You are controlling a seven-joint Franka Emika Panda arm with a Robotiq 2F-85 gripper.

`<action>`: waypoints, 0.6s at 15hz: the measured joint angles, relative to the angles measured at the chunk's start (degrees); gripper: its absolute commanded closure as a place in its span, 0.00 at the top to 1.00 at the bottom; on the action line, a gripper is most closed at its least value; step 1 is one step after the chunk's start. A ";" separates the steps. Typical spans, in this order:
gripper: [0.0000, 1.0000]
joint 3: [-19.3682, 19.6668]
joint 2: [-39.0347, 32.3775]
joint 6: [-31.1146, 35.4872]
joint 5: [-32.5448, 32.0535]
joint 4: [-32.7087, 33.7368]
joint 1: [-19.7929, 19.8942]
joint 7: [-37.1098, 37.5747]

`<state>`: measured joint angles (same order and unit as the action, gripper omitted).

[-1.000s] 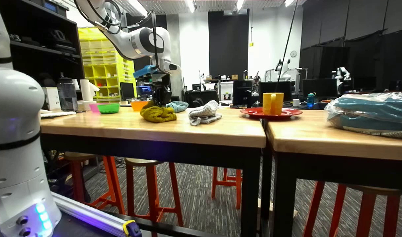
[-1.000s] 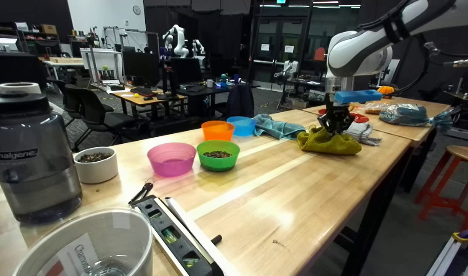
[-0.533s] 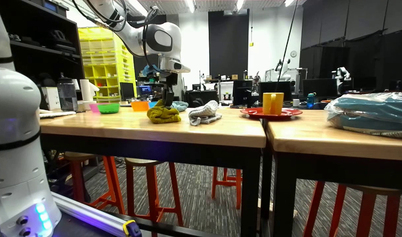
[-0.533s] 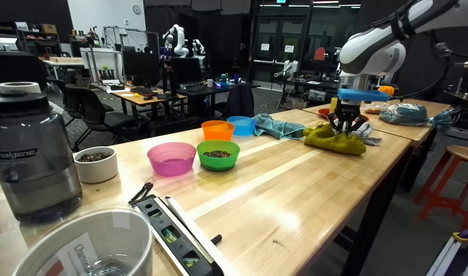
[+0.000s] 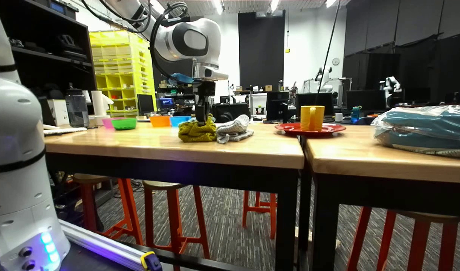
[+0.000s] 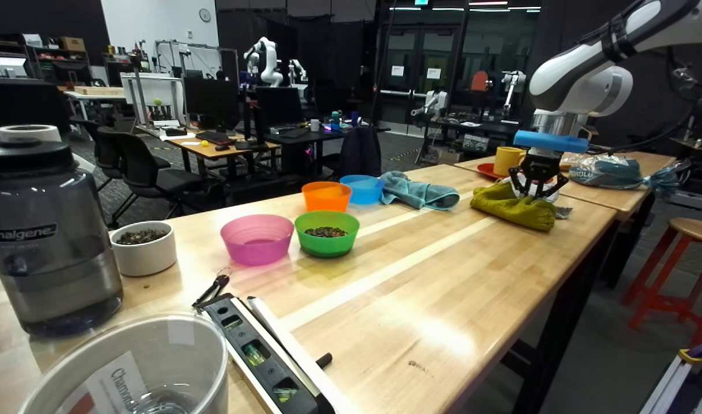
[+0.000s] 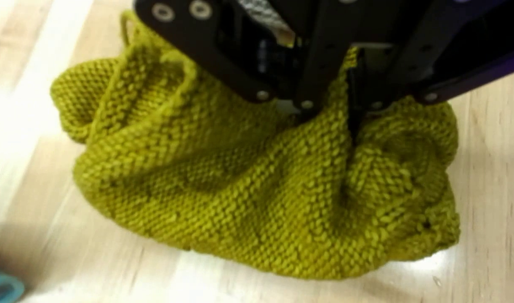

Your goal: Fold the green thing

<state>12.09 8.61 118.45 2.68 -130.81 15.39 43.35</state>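
- Yellow-green, rumpled knitted cloth [image 7: 244,181]: probably light, soft, hardly slippery, unbreakable.
- Jaws: clenched on the cloth's top, from above.
- Preferable hold for folding: likely a free edge.

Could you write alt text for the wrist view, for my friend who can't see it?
A black gripper at the top pinches a ridge of rumpled yellow-green knitted cloth on a pale wooden table. A light blue thing, mostly cut off, shows in the lower left corner.
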 measured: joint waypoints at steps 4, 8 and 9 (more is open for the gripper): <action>0.42 0.58 0.00 2.31 1.36 -0.34 0.53 6.35; 0.58 1.09 1.24 5.44 1.38 -2.29 0.88 8.32; 0.66 1.11 2.01 6.17 1.23 -3.13 1.03 8.47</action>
<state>13.20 10.62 124.62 3.91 -133.94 16.43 51.82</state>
